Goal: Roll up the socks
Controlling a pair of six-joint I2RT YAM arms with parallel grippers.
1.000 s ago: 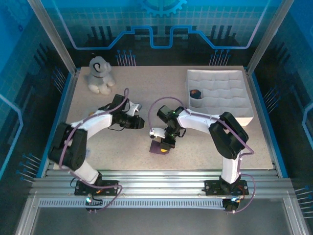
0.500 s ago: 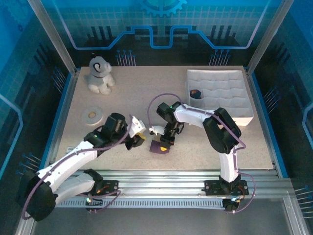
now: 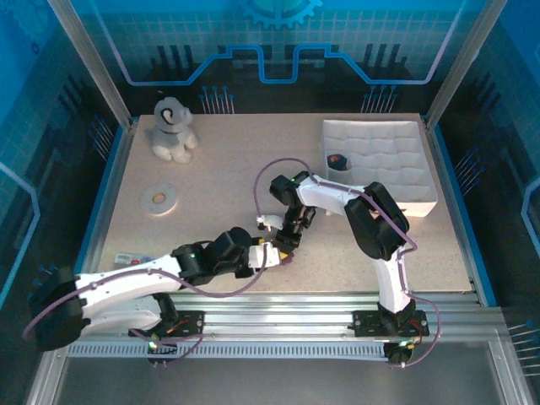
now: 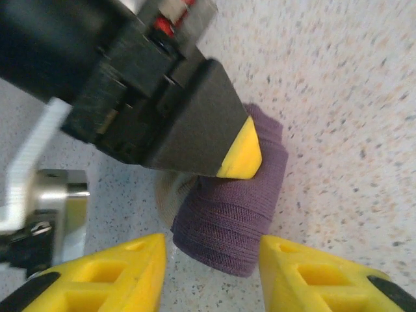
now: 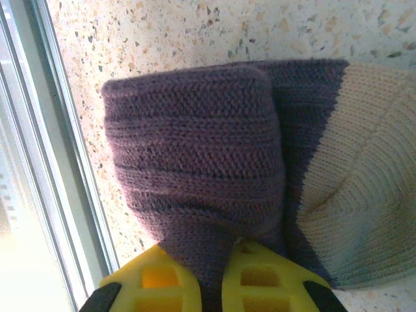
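Socks [image 4: 231, 214], a purple roll at the bench's [image 4: 338, 97] front middle, are clamped in the right hand [image 5: 211, 273]. The left hand [image 4: 211, 266], fingers apart, faces the roll's free end, whose long axis points into that gap.

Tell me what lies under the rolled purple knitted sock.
A flatter knitted layer, purple running into pale cream, sticks out from beneath the rolled purple knitted sock, lying on the speckled tabletop. How far it runs underneath is hidden by the roll.

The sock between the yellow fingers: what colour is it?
Dark purple sock with a cream patch; right wrist view.
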